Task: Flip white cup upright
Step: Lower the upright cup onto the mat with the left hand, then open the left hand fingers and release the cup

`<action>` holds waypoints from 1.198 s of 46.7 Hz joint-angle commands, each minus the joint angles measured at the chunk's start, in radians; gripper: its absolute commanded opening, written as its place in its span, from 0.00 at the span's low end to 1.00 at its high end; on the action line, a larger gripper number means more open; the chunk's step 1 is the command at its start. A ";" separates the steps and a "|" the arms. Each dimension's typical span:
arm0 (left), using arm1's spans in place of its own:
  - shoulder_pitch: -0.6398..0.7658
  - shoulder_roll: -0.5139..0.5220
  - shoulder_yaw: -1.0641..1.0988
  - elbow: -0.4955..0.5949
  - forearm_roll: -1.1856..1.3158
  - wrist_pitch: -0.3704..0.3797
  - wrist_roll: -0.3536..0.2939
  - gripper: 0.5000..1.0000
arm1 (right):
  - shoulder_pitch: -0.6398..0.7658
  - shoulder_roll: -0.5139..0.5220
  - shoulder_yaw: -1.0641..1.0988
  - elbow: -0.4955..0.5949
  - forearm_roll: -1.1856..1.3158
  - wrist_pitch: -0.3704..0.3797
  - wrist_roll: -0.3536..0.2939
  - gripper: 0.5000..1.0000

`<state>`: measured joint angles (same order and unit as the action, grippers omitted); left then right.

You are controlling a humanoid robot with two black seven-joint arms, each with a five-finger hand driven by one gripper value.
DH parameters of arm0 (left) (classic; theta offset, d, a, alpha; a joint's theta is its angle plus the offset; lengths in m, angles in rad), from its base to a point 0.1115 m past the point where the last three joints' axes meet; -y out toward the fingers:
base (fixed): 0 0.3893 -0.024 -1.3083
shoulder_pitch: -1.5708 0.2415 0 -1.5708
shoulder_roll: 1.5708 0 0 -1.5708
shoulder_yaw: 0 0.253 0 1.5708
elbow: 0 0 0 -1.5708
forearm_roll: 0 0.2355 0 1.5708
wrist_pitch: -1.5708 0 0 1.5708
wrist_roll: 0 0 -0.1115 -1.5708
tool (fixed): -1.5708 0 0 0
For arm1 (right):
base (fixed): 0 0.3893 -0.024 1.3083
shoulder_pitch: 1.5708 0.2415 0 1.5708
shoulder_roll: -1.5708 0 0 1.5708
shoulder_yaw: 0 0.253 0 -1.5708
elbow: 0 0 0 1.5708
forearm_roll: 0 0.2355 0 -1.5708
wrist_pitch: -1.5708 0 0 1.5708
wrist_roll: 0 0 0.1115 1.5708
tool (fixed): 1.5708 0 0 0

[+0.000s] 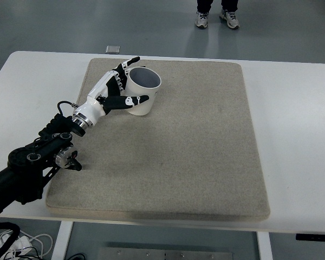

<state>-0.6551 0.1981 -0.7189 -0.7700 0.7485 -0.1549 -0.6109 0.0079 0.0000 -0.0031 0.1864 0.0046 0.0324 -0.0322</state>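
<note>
Cup (141, 91) sits against my left hand (117, 89), its open mouth facing up and slightly away from me, its base on the mat (206, 151). My thumb lies across its near side and my fingers (129, 62) sit by the rim, but my hand is open against the cup rather than grasping it. It looks upright or very nearly so; from this steep angle I cannot tell whether the base is fully flat.

I judge the flip almost finished, and the care now lies in the withdrawal. I want the base settled flat under my palm side before I move away. Then I should keep thumb and fingers apart, so neither side drags the wall and tips the cup. The mat looks soft, which may let the cup rock, so I should draw my hand back toward my wrist, low and straight, not upward past the rim.

My right hand is out of sight. Beyond my fingertips, past the desk (298, 108), a person's shoes (216, 19) stand on the floor, and a small flat grey item (113, 49) lies there too.

No brand, label or writing is legible on anything.
</note>
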 commanded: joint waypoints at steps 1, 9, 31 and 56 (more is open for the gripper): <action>0.003 0.004 -0.001 -0.009 0.000 0.000 0.000 0.99 | 0.001 0.000 0.000 -0.001 0.000 0.000 0.000 0.90; 0.003 0.011 -0.016 -0.026 0.000 0.000 0.000 0.99 | 0.000 0.000 0.000 -0.001 0.000 0.000 0.000 0.90; 0.002 0.056 -0.067 -0.109 -0.003 -0.003 0.000 0.98 | 0.000 0.000 0.000 -0.001 0.000 0.000 0.000 0.90; -0.017 0.098 -0.171 -0.134 -0.110 -0.002 0.000 0.99 | 0.000 0.000 0.000 -0.001 0.000 0.000 0.000 0.90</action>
<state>-0.6714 0.2945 -0.8837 -0.9037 0.6677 -0.1578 -0.6108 0.0080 0.0000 -0.0031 0.1858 0.0046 0.0321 -0.0322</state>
